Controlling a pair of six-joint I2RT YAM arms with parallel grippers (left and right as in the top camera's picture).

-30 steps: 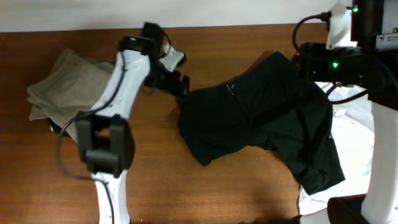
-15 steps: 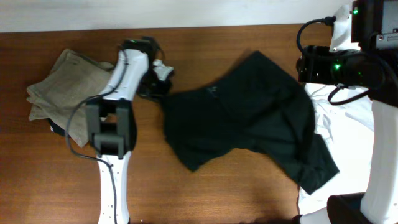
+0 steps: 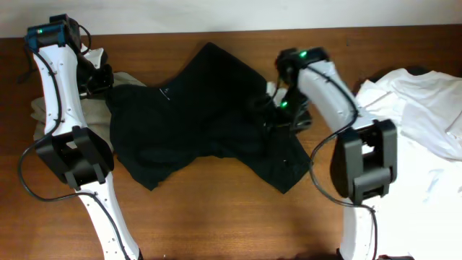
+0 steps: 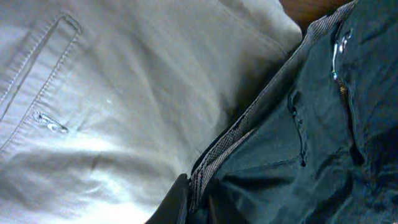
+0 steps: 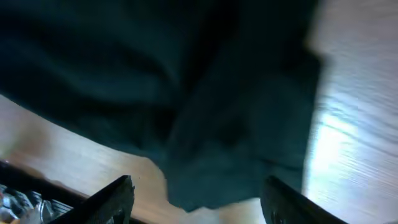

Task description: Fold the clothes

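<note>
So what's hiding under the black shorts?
At their left edge, the black shorts reach over the khaki garment, so part of it sits underneath. Around the rest, only the brown table shows. Whatever lies beneath their middle is covered.

Robot test bench in a lab-like room
A bare wooden desk is set against a plain pale wall; a white left arm and right arm with exposed black cables are mounted at its near edge, and clothes are strewn across it.
</note>
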